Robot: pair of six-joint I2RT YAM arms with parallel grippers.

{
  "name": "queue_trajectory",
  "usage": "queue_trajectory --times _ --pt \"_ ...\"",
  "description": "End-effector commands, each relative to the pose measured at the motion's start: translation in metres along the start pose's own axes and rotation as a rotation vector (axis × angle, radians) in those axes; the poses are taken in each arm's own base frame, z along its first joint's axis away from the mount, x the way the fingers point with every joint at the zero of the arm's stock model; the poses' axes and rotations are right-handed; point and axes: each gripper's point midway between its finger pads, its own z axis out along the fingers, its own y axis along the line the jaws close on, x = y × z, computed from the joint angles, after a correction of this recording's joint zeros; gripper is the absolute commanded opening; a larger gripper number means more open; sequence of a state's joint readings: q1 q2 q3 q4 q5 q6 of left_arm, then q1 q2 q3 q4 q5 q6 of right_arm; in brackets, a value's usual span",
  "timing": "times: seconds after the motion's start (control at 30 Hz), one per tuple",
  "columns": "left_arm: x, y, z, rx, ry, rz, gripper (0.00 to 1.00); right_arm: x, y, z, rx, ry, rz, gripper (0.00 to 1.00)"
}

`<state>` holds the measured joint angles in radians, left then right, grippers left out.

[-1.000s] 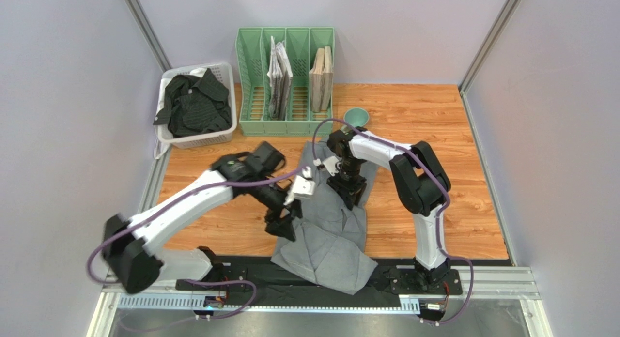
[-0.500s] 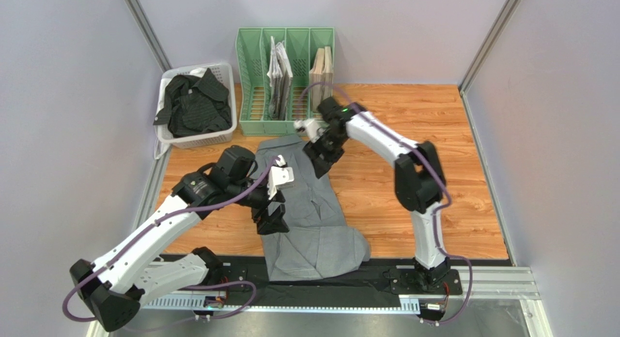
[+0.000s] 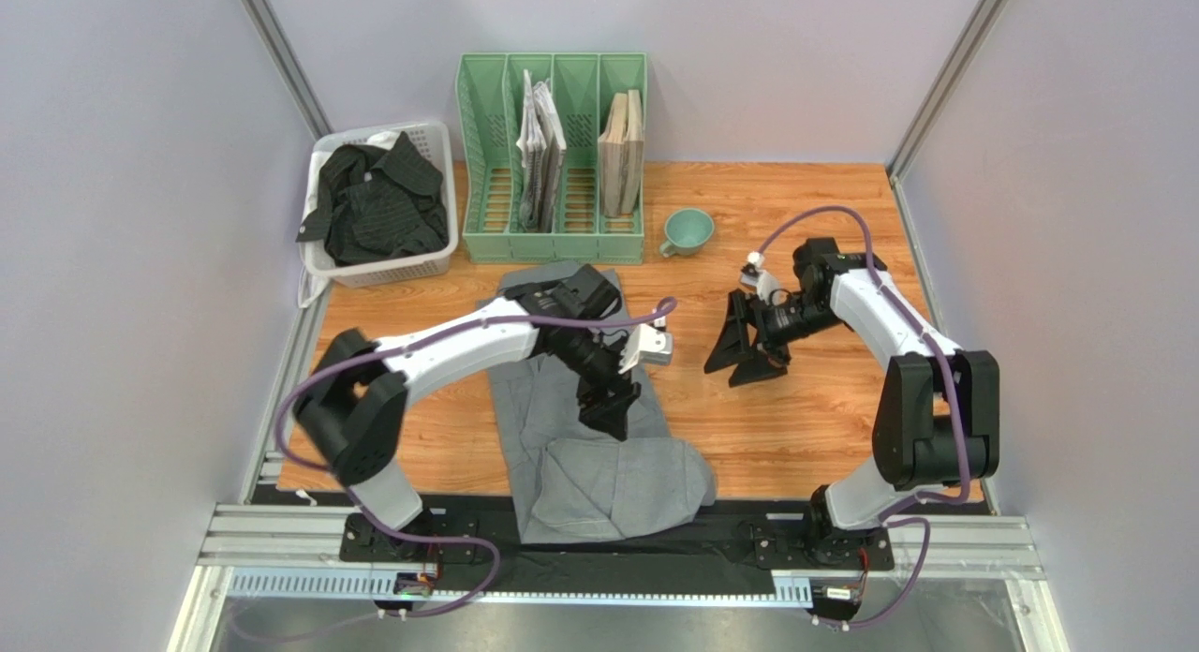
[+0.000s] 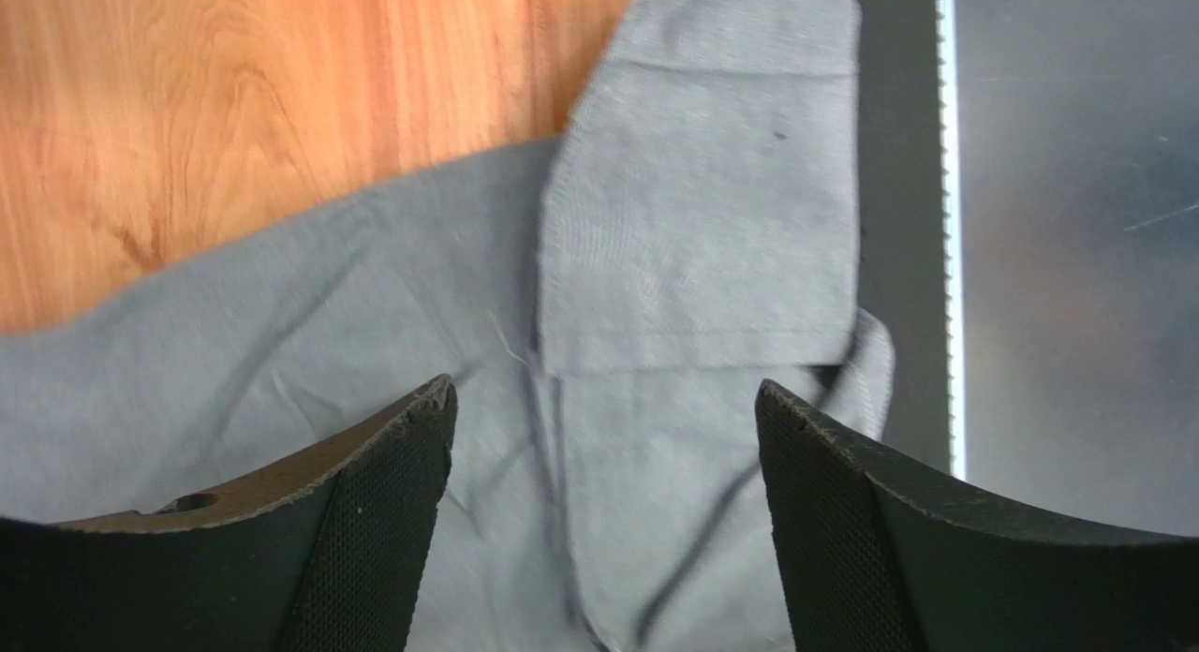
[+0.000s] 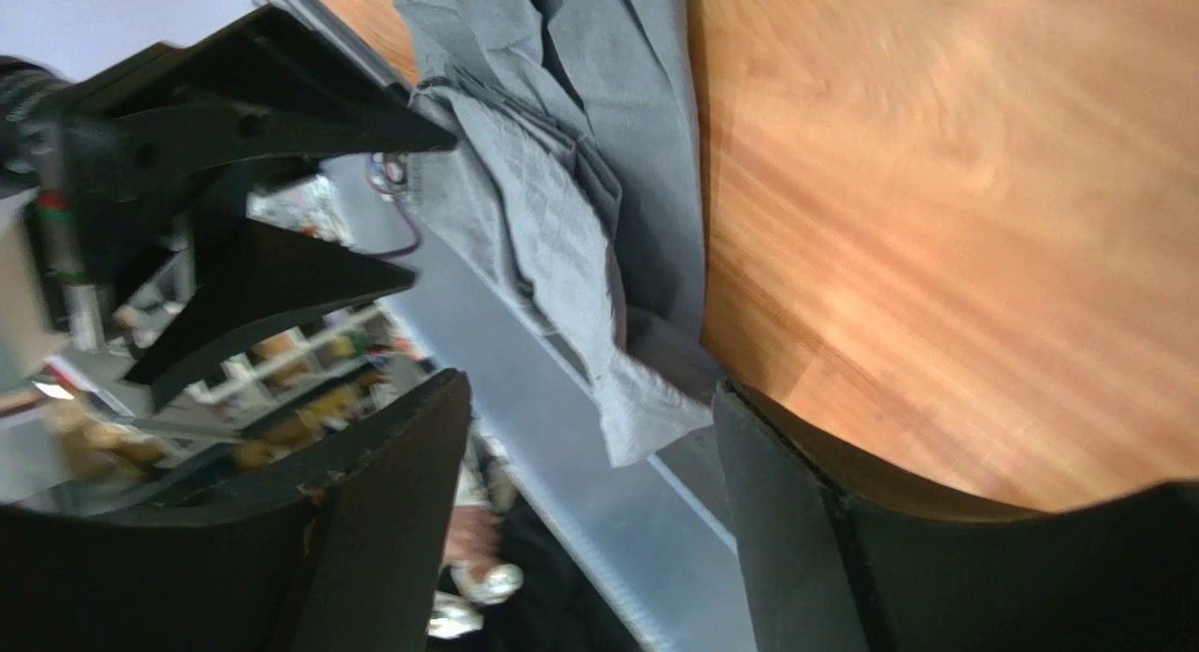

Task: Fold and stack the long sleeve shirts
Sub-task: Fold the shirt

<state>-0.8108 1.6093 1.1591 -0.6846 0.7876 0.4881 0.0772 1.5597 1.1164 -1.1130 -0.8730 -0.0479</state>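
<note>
The grey long sleeve shirt [image 3: 619, 477] lies partly folded on the wooden table, its lower end hanging over the near edge. My left gripper [image 3: 608, 413] hovers open just above the shirt's middle. The left wrist view shows cloth [image 4: 704, 188] with a folded-over flap under the spread jaws [image 4: 605, 389], nothing between them. My right gripper [image 3: 743, 360] stands open and empty over bare wood to the right of the shirt, apart from it. In the right wrist view the right gripper [image 5: 591, 385] faces the shirt [image 5: 563, 217]. The black striped shirt [image 3: 373, 203] sits bunched in a white basket.
The white basket [image 3: 408, 270] stands at the back left. Next to it is a green file rack [image 3: 486, 160] holding folded shirts. A teal cup [image 3: 686, 231] sits behind my right gripper. Grey walls enclose the table on three sides.
The right gripper opened, let go of the grey shirt and swung right onto bare wood. The left arm moved right across the shirt, which now lies flatter.
</note>
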Motion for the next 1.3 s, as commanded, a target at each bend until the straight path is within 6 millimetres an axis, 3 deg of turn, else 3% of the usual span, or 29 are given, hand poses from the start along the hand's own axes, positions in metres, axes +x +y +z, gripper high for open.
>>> queue_trajectory --times 0.0,0.07,0.3,0.43,0.57,0.77,0.93,0.97,1.1,1.13,1.27 --pt "-0.024 0.007 0.02 0.111 -0.024 0.074 0.81 -0.004 0.002 -0.015 -0.09 -0.064 0.15 0.74" --pt "-0.023 0.008 0.032 0.145 -0.005 0.068 0.8 0.0 -0.008 -0.018 -0.065 -0.072 0.197 0.8" --pt "-0.012 -0.006 0.057 0.258 0.051 0.068 0.8 0.012 -0.019 -0.012 -0.067 -0.061 0.298 0.78" --pt "-0.002 0.0 0.072 0.286 0.082 0.025 0.81 0.013 -0.025 -0.012 -0.029 -0.066 0.357 0.76" --pt "0.004 0.01 0.081 0.276 0.104 0.01 0.84 0.015 -0.027 -0.011 -0.011 -0.063 0.39 0.84" --pt "0.006 0.016 0.088 0.259 0.095 0.01 0.86 0.017 -0.033 -0.01 0.016 -0.068 0.407 0.86" --pt "0.003 -0.003 0.086 0.34 0.071 0.015 0.62 0.016 -0.036 -0.01 0.028 -0.066 0.41 0.86" --pt "0.004 -0.008 0.084 0.351 0.077 0.01 0.51 0.016 -0.036 -0.01 0.023 -0.065 0.408 0.86" --pt "0.003 -0.023 0.077 0.392 0.063 -0.005 0.4 0.014 -0.029 -0.009 -0.028 -0.057 0.397 0.86" --pt "-0.001 -0.027 0.074 0.401 0.048 -0.005 0.38 0.014 -0.029 -0.009 -0.03 -0.056 0.398 0.84" --pt "-0.015 -0.042 0.057 0.41 0.021 -0.003 0.14 0.014 -0.023 -0.008 -0.076 -0.051 0.384 0.74"
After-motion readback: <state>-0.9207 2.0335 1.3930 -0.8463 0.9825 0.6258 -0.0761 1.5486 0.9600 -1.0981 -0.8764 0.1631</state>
